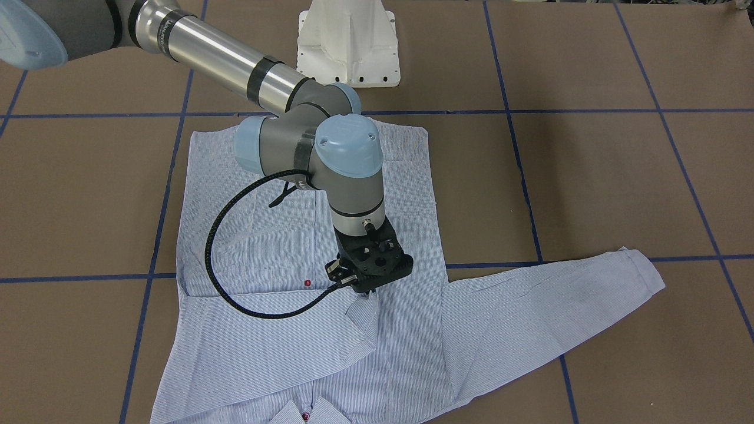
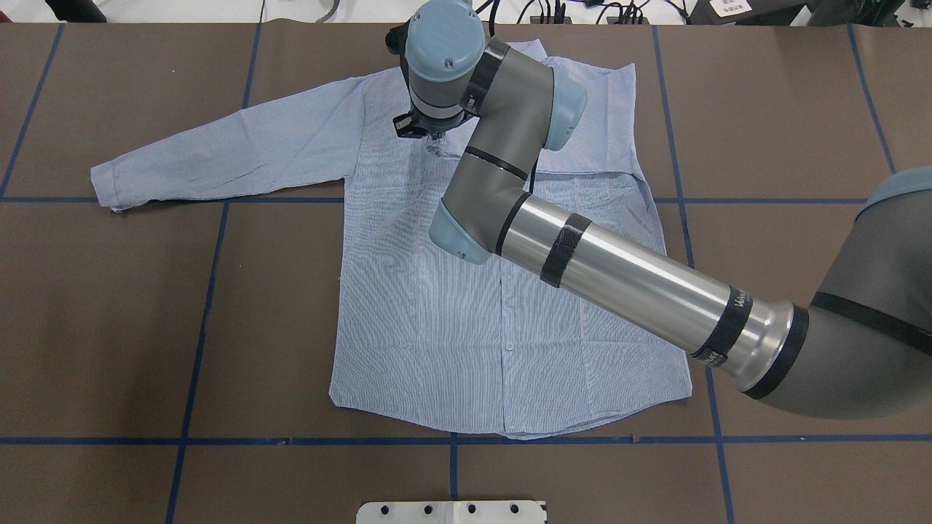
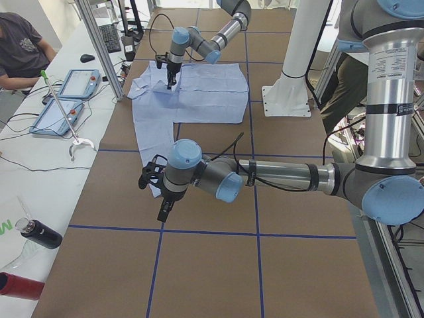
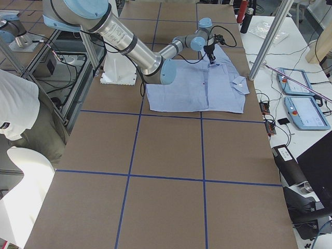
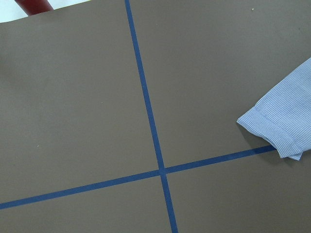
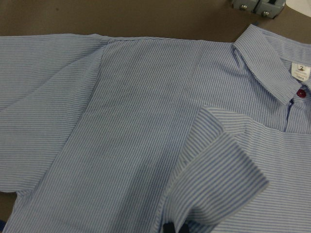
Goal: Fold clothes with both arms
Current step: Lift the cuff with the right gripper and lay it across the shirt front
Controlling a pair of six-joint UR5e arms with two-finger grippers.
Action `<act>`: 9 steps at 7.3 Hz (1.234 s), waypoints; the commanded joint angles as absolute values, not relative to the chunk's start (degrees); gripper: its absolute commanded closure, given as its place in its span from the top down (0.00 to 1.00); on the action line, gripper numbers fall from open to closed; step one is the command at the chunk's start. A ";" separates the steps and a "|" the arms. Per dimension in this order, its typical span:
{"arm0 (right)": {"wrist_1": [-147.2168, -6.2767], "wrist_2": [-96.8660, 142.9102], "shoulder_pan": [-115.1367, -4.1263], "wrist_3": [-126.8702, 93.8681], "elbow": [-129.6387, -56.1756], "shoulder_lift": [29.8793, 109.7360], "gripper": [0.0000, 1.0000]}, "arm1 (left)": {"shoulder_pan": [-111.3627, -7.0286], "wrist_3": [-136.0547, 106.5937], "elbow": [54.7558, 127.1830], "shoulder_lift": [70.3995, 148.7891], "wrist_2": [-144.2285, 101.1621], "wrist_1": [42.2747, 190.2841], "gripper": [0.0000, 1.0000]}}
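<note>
On the brown paper-covered table (image 2: 109, 327) we see the light blue-and-white striped button-up shirt (image 2: 437, 327) lying flat at the centre. One sleeve is stretched out and the other is folded over the chest. The grey-and-silver right arm (image 2: 626, 280) hides part of it, and the lettering on its band is too small for us to read. The right gripper (image 1: 365, 290) pinches the folded cuff. The left gripper (image 3: 161, 213) hangs near the outstretched cuff; whether its fingers are apart or together we cannot tell. The white collar tag (image 6: 301, 69) reads "2".

Robot lab: brown table (image 3: 212, 278) gridded with blue tape (image 3: 265, 234), control tablets (image 3: 81, 83) on the white bench (image 3: 26, 185) alongside, metal frame posts (image 3: 99, 46), keyboard (image 3: 109, 38), operator (image 3: 23, 46).
</note>
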State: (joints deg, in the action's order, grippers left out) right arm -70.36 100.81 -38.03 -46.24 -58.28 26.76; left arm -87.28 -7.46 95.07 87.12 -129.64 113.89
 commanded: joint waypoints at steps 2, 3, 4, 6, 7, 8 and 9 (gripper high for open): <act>-65.94 98.54 -35.87 -47.72 -58.45 25.85 0.99 | -87.28 -7.56 94.92 87.27 -129.55 113.82 1.00; -69.14 94.26 -33.34 -50.42 -58.19 23.84 1.00 | -87.28 -7.56 95.01 87.19 -129.64 113.82 1.00; -69.26 90.83 -32.70 -50.71 -58.27 23.82 1.00 | -87.28 -7.91 94.92 87.19 -129.64 113.82 1.00; -69.17 90.88 -32.78 -51.15 -58.36 23.91 1.00 | -87.28 -8.00 94.92 87.19 -129.64 113.82 1.00; -69.69 91.84 -33.22 -51.24 -58.79 23.91 1.00 | -87.19 -8.35 94.83 87.36 -129.55 113.82 1.00; -73.61 95.85 -34.88 -51.41 -62.11 25.30 1.00 | -87.01 -12.35 94.49 87.71 -129.55 113.91 1.00; -80.44 100.33 -36.98 -51.33 -69.27 28.97 1.00 | -86.05 -19.18 94.83 87.98 -129.55 115.65 1.00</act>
State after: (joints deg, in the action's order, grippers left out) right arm -73.84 95.47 -34.77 -51.31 -62.61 25.68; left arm -86.85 -12.65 94.70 87.64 -129.56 114.30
